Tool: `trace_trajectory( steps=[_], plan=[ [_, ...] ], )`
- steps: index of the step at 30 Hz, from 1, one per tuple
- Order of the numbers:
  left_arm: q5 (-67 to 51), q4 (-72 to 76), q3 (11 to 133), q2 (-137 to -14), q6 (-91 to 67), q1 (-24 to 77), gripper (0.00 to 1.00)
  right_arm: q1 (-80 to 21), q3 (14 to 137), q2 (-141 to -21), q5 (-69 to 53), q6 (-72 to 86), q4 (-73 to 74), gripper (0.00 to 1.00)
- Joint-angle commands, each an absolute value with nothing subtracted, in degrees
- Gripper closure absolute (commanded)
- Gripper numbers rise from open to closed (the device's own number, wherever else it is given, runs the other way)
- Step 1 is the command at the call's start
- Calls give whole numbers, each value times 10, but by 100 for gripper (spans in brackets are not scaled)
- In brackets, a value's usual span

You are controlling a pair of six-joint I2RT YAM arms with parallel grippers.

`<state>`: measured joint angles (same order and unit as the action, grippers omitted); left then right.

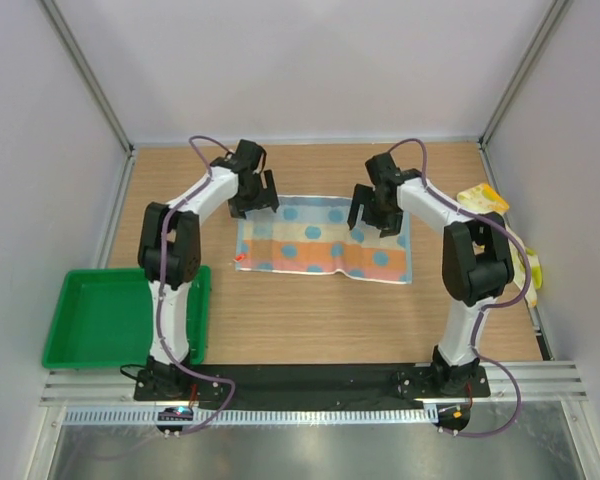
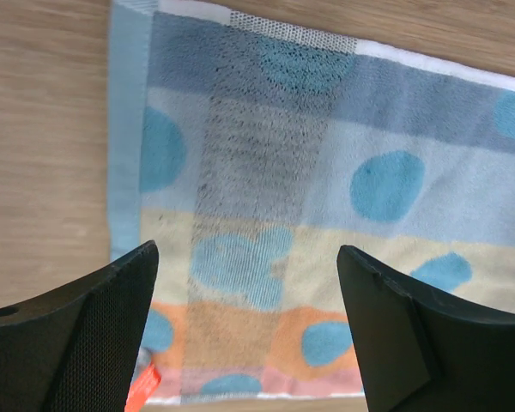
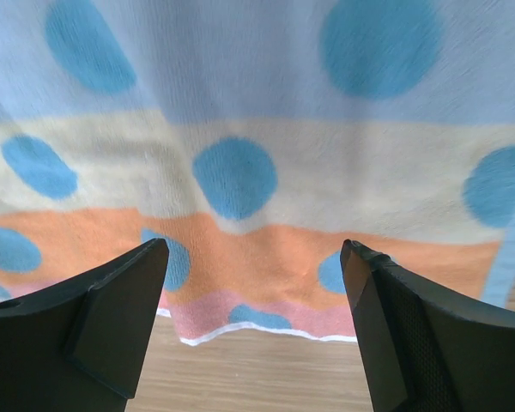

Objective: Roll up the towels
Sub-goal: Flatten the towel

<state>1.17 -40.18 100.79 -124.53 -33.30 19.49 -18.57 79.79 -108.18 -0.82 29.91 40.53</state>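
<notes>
Blue towel (image 1: 323,240) lies flat on the tabletop (image 1: 320,320). Left tool (image 1: 255,203) hovers released over its far-left corner, right tool (image 1: 377,222) released over its far-right corner. Yellow towel (image 1: 483,198) lies to its right.

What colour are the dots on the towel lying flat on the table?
Blue. The towel shows them clearest in the right wrist view.

Fuzzy terry-cloth blue towel (image 1: 320,240) lies on matt wood-grain table (image 1: 310,325).
</notes>
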Motion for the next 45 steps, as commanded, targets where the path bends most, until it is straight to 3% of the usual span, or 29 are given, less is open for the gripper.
trace_trajectory(
  steps=[1, 5, 8, 14, 18, 22, 23, 29, 36, 45],
  plan=[
    [53, -445, 1001, -1141, -313, 192, 15, -168, 866, -1088, 75, 270, 473, 10],
    [43, -453, 932, -1041, -329, 194, 16, -164, 874, -1062, 81, 252, 482, 10],
    [26, -435, 835, -973, -358, 197, 16, -164, 813, -1006, 70, 255, 464, 9],
    [-16, -403, 684, -905, -421, 212, 29, -162, 696, -900, 62, 266, 432, 9],
    [-4, -389, 645, -892, -442, 226, 37, -163, 659, -842, 62, 277, 437, 9],
    [38, -402, 643, -922, -463, 227, 41, -162, 644, -811, 72, 285, 446, 7],
    [73, -423, 654, -946, -470, 227, 37, -156, 641, -815, 100, 283, 460, 6],
    [112, -434, 658, -974, -475, 227, 34, -111, 635, -811, 80, 279, 461, 6],
    [141, -418, 657, -1001, -475, 226, 37, -89, 638, -822, 55, 265, 460, 6],
    [148, -394, 656, -1030, -471, 219, 51, -70, 635, -826, 49, 257, 466, 6]
  ],
)
